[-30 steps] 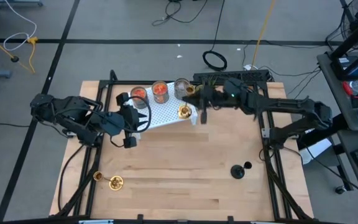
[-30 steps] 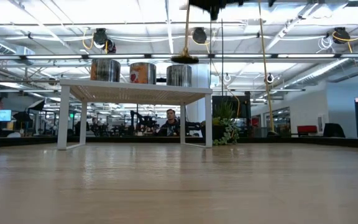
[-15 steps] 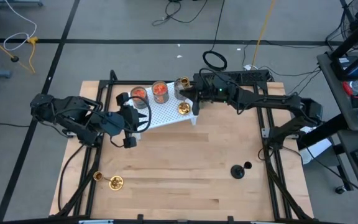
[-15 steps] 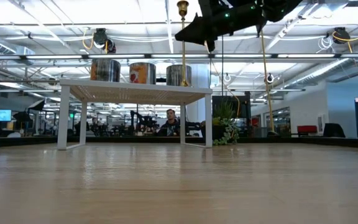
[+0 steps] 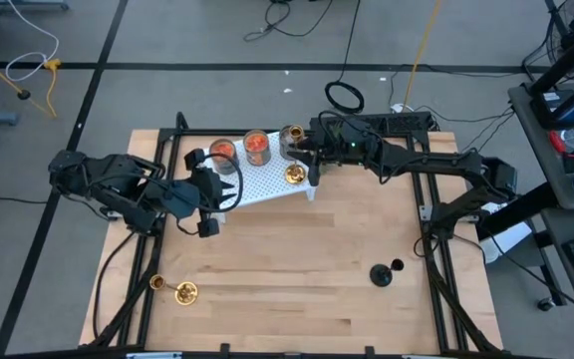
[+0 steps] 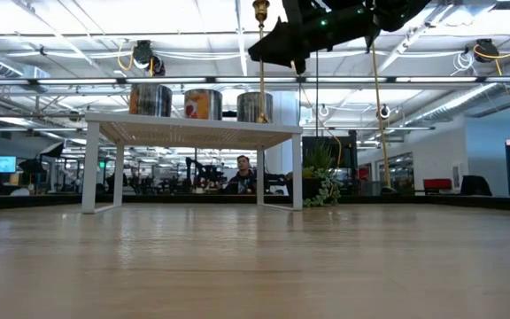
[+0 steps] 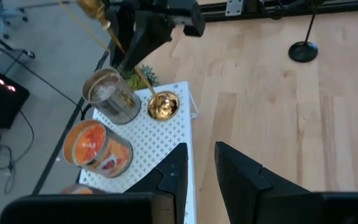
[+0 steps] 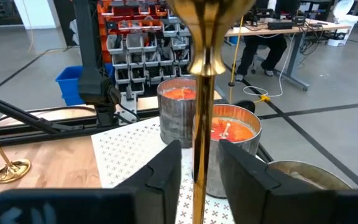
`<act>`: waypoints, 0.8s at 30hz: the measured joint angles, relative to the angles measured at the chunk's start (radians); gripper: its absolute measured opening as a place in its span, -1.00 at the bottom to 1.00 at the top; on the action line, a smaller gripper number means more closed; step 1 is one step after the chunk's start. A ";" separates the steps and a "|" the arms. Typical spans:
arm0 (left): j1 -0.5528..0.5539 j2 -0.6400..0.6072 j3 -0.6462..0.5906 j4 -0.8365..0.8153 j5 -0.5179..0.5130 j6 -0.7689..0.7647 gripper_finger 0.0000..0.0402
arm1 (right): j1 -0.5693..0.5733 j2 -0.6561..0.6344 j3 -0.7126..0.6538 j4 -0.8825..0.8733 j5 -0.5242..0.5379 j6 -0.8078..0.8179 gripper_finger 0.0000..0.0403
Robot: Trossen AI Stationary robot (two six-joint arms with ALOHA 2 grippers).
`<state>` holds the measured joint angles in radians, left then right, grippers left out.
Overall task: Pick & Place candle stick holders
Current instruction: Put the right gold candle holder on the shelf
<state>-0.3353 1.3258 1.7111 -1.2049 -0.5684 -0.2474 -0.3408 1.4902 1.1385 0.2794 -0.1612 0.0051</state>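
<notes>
My right gripper (image 5: 310, 152): above the right end of the white rack (image 5: 257, 184), fingers either side of the thin stem of a brass holder (image 7: 162, 106); in my right wrist view the stem runs up between my fingers, which sit very close to it, but I cannot tell whether they press it or have let go
Brass holder at the rack: upright, its round foot on the rack's right end, just beside the greyish glass cup (image 5: 291, 138)
My left gripper (image 5: 210, 202): waiting at the rack's left front edge, fingers parted with nothing between them, pointing over the rack toward the cups
Glass cups: three in a row along the far side of the rack; two orange inside (image 5: 223, 151) (image 5: 257, 147), the greyish one at the right end
Second brass holder (image 5: 172, 289): standing upright near the table's front left corner, well apart from the rack
Black holder (image 5: 385, 271): standing upright on the table (image 5: 297, 279) toward the front right, well apart from both of my grippers
Green plant (image 6: 319, 182): behind the rack's right leg in the low view
</notes>
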 joint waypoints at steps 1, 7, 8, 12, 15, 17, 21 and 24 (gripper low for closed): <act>-0.003 0.000 0.000 -0.013 0.000 -0.013 -0.56 | 0.000 0.000 0.000 0.000 0.000 0.000 -0.43; -0.044 0.000 0.000 -0.111 0.001 -0.142 -0.56 | 0.002 -0.012 -0.001 -0.030 -0.001 -0.002 -0.23; -0.053 0.000 0.000 -0.134 0.021 -0.165 -0.56 | 0.006 -0.014 -0.001 -0.031 0.000 -0.004 -0.21; -0.106 0.000 -0.006 -0.234 0.133 -0.246 -0.56 | 0.013 -0.037 -0.003 -0.088 -0.001 -0.018 -0.16; -0.155 0.000 -0.045 -0.262 0.149 -0.280 -0.56 | 0.020 -0.049 0.000 -0.096 0.000 -0.020 -0.14; -0.197 0.001 -0.081 -0.277 0.128 -0.297 -0.56 | 0.022 -0.061 -0.007 -0.126 0.000 -0.021 -0.13; -0.267 0.001 -0.144 -0.296 0.062 -0.377 -0.56 | 0.029 -0.086 -0.035 -0.117 0.002 -0.012 -0.13; -0.315 0.001 -0.172 -0.301 0.036 -0.456 -0.56 | 0.030 -0.107 -0.069 -0.130 0.001 0.012 -0.12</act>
<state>-0.6508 1.3265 1.5392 -1.5062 -0.5321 -0.7035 -0.3111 1.3832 1.0699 0.1491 -0.1600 0.0172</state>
